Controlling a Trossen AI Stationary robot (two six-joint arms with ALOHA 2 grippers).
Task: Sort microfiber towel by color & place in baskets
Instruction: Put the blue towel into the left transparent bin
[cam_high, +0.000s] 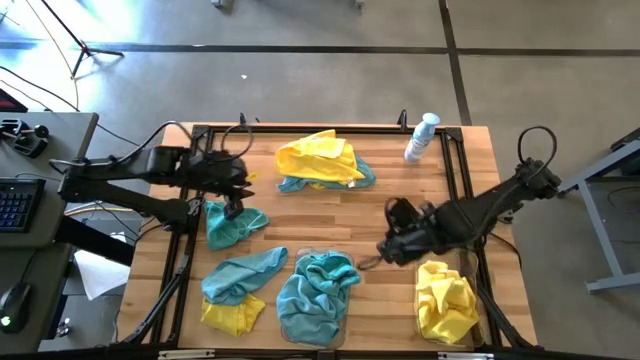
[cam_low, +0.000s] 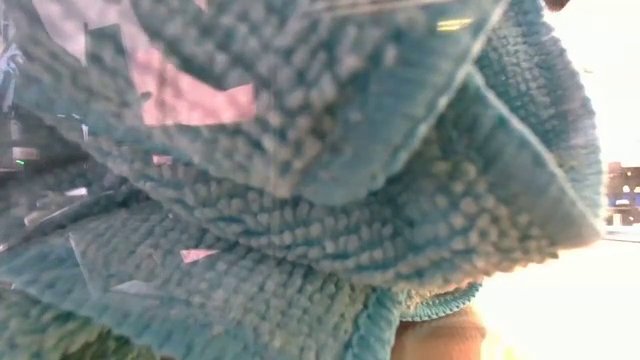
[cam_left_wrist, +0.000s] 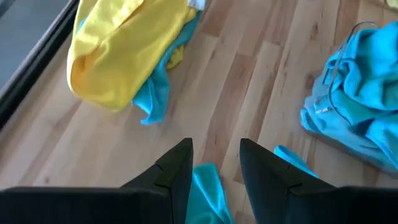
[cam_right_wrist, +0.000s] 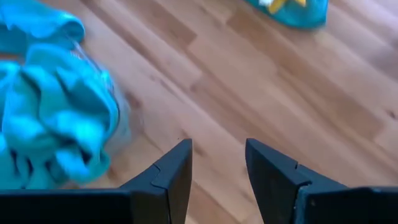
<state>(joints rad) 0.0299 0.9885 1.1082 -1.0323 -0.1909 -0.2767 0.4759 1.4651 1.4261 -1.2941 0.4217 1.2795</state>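
The left tool (cam_high: 232, 207) hung with fingers apart over a teal towel (cam_high: 236, 224) at nine o'clock on the table (cam_high: 330, 215). The right tool (cam_high: 385, 250) (fingers apart, empty) hovered beside the basket (cam_high: 318, 300) of teal towels at six o'clock.

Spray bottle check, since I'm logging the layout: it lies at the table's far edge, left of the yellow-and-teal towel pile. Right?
Not quite. The spray bottle lies at the far edge, but right of the yellow-and-teal towel pile, not left. The high view shows it.
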